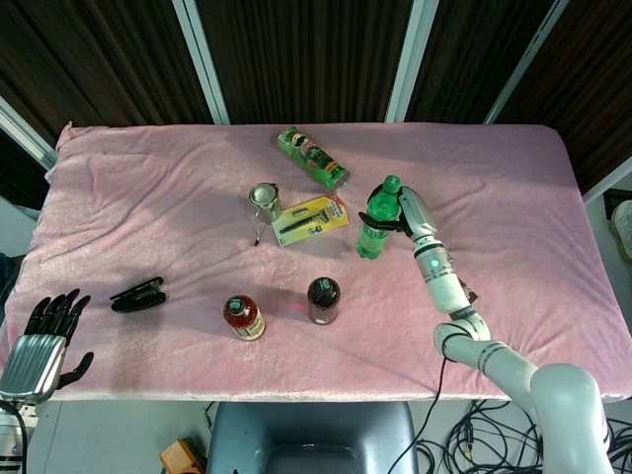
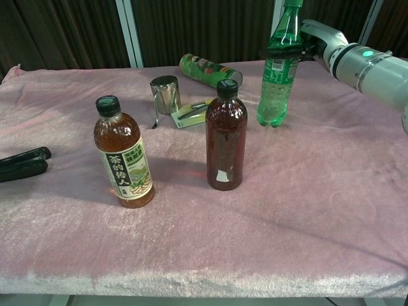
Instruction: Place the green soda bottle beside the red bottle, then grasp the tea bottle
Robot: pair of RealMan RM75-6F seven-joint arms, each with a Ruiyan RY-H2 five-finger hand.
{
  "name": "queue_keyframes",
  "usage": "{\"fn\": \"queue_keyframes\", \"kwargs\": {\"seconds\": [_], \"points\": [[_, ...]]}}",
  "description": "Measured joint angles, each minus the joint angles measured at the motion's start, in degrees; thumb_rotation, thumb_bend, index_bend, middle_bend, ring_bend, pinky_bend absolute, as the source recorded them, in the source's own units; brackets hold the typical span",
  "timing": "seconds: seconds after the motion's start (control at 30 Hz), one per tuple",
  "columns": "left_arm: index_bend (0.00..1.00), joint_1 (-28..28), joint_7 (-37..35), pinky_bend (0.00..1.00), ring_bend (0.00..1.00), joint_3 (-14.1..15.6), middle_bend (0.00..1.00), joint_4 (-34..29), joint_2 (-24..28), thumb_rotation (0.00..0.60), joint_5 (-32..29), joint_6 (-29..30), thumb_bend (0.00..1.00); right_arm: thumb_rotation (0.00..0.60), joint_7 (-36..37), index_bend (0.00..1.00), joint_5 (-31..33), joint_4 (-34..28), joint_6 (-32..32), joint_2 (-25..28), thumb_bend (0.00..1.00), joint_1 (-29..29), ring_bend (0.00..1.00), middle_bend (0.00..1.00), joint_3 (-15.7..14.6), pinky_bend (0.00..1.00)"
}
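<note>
The green soda bottle [image 2: 278,70] tilts slightly, gripped near its neck, toward the table's far right. The red bottle [image 2: 225,137], dark with a black cap, stands upright mid-table. The tea bottle [image 2: 123,155], amber with a green-and-white label, stands upright nearer the front-left edge.

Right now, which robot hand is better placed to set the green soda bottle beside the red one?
The right robot hand. It already grips the green plastic soda bottle, tilted, behind the dark red bottle. The left robot hand hangs off the table's near left corner, holding nothing.
</note>
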Motion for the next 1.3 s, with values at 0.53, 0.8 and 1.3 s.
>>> {"fn": "queue_keyframes", "kwargs": {"seconds": [0.53, 0.8, 1.3], "points": [[0.0, -0.7, 0.5, 0.0, 0.0, 0.1, 0.0, -0.2, -0.3, 0.6, 0.3, -1.0, 0.32, 0.6, -6.4, 0.98, -12.4, -27.4, 14.7, 16.4, 0.35, -12.6, 0.57, 0.62, -11.9, 0.73], [0.0, -1.0, 0.3, 0.0, 0.0, 0.1, 0.0, -0.2, -0.3, 0.6, 0.2, -1.4, 0.32, 0.6, -7.0, 0.98, -14.9, -25.3, 16.1, 11.9, 0.35, -12.1, 0.57, 0.62, -13.2, 0.73], [0.0, -0.9, -0.1, 0.0, 0.0, 0.5, 0.0, -0.1, -0.1, 0.6, 0.5, -1.3, 0.32, 0.6, -7.4, 0.98, -17.0, -21.0, 17.7, 7.3, 0.35, -10.6, 0.57, 0.62, -14.3, 0.73]]}}
